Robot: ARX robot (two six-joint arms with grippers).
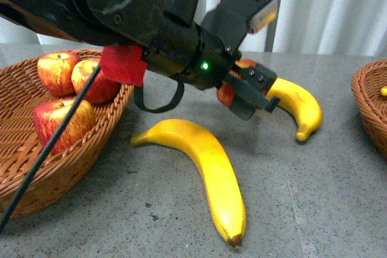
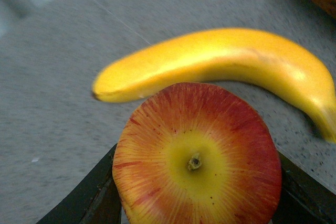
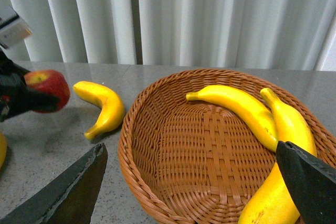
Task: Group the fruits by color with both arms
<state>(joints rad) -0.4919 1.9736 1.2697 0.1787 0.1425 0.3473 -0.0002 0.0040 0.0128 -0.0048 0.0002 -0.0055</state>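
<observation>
My left gripper (image 1: 245,86) is shut on a red apple (image 1: 225,95) and holds it just above the table. In the left wrist view the apple (image 2: 197,156) sits between the black fingers (image 2: 84,200), stem end facing the camera. A banana (image 1: 299,104) lies right beside it on the table and also shows in the left wrist view (image 2: 220,61). A larger banana (image 1: 202,158) lies in front. Three red apples (image 1: 60,122) sit in the left basket (image 1: 91,149). My right gripper (image 3: 190,150) is open above the right basket (image 3: 131,150), which holds bananas (image 3: 236,103).
The right basket's rim (image 1: 370,104) shows at the front view's right edge. White curtains hang behind the grey table (image 1: 302,209). The left arm's black cable (image 1: 48,143) crosses over the left basket.
</observation>
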